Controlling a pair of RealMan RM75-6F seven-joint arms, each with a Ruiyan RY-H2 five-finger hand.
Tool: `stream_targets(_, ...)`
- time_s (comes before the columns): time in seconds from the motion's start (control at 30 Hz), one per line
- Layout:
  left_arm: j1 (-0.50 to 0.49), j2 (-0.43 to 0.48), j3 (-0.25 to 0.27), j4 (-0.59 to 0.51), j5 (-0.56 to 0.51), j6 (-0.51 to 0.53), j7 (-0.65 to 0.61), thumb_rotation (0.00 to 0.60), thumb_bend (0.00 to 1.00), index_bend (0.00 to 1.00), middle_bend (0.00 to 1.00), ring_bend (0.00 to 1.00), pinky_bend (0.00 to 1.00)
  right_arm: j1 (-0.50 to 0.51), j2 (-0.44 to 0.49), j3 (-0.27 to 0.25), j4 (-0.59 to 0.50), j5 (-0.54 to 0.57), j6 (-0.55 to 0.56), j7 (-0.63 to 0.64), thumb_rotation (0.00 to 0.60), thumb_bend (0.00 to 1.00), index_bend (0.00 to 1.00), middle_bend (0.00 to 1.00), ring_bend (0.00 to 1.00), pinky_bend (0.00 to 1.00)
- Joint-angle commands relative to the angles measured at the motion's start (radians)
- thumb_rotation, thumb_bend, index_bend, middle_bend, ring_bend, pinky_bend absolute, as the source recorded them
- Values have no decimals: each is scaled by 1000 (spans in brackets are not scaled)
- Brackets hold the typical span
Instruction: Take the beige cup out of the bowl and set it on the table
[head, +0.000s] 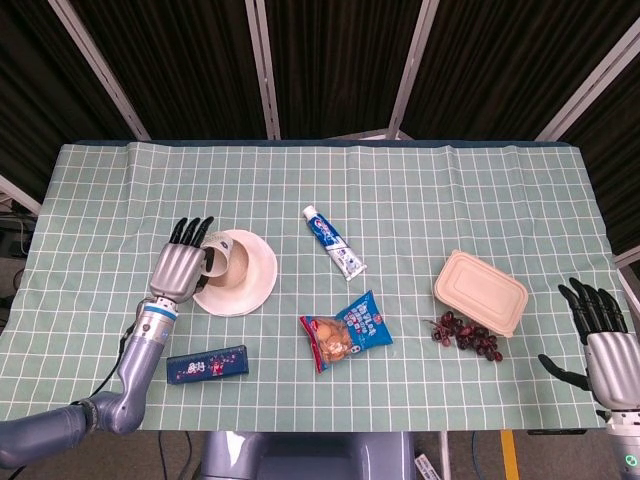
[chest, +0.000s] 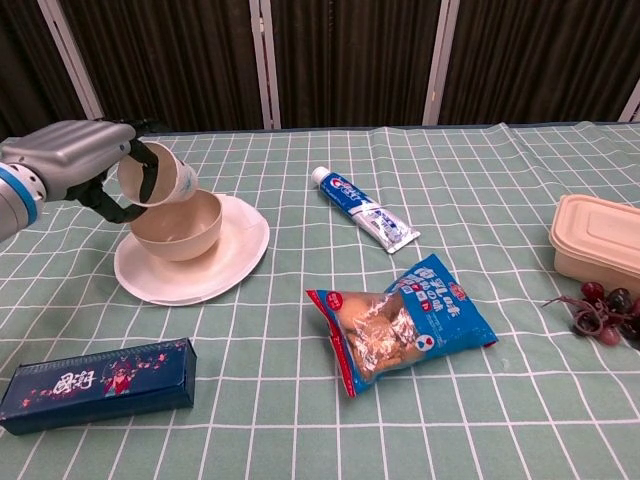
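Left hand (chest: 85, 165) grips small beige plastic cup (chest: 155, 178) by rim, tilted, just above round beige bowl (chest: 178, 224) on white plate (chest: 235, 255). Looks light, stiff, prob. slippery. Right hand (head: 604, 345) released, w/ fingers apart.

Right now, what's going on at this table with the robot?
The robot's left hand grips the beige cup and has it lifted clear of the bowl, tilted and not yet set on the table. The bowl sits on a white plate. The right hand is open at the table's far right edge, holding nothing. Around lie a toothpaste tube, a snack bag, a dark blue box, a lidded container and some grapes, all untouched.
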Motion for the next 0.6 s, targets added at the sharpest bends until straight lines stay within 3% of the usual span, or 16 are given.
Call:
stream_targets(0.03,41,84,24,-87,48,53,-28,600,518,634,0,0,0,-1,-2,-2,-1,-4,1,-8,600,70,16,0,0,0)
stream_targets(0.23,120,293,104,-296,69,46,-77,600,516,630,0,0,0,-2,-7,-6,-6,-13,5,-26,600,70,15,0,0,0)
stream_targets(0.4,135,451,173,-407,7,-71,-106,600,519,624,0,0,0,-2,-13,-11,-12,-21,5,-45,600,70,16,0,0,0)
stream_targets(0.6,111,510,200,-425,-84,-174,-107,600,517,624,0,0,0,-2,-15,-12,-15,-22,6,-52,600,71,16,0,0,0)
